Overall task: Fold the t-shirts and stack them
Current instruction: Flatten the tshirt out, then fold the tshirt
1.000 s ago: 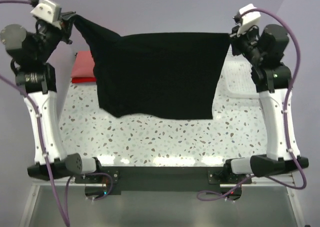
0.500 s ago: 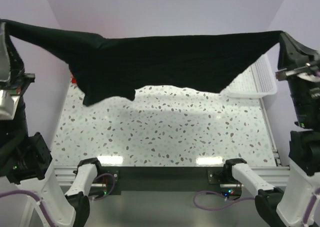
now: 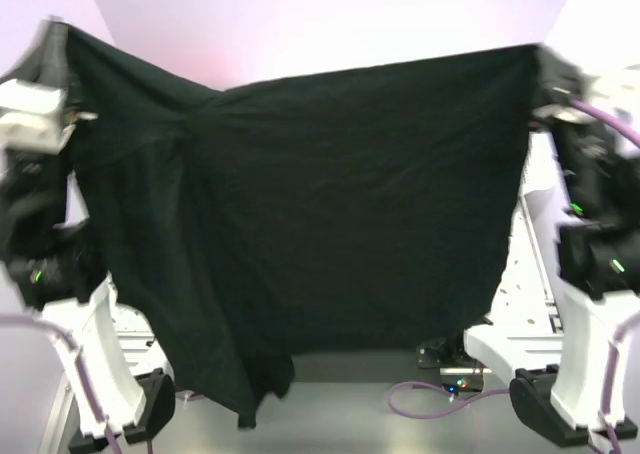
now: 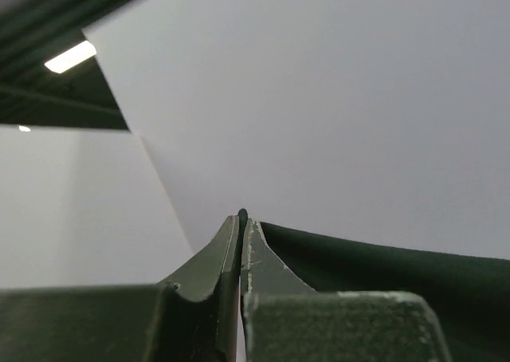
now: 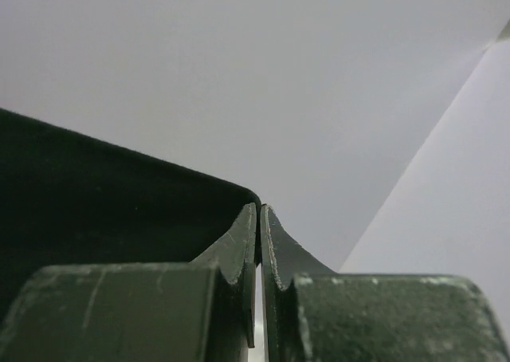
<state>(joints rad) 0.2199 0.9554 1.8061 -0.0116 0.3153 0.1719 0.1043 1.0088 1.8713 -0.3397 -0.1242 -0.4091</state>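
Note:
The black t-shirt (image 3: 330, 214) hangs spread wide and high in front of the top camera, hiding most of the table. My left gripper (image 3: 55, 36) is shut on its upper left corner. My right gripper (image 3: 545, 64) is shut on its upper right corner. In the left wrist view the fingertips (image 4: 241, 218) pinch a thin black edge, with cloth (image 4: 382, 266) stretching right. In the right wrist view the gripper (image 5: 259, 210) pinches the cloth corner, with cloth (image 5: 103, 202) stretching left. The coral-red shirt is hidden.
A strip of the speckled table and the white basket edge (image 3: 530, 189) shows at the right behind the cloth. Both wrist views face plain pale walls. The arm bases (image 3: 560, 414) stand at the table's front edge.
Both arms have lifted the black shirt higher and toward the camera. It went from a sagging band above the table to a full hanging sheet covering the view.

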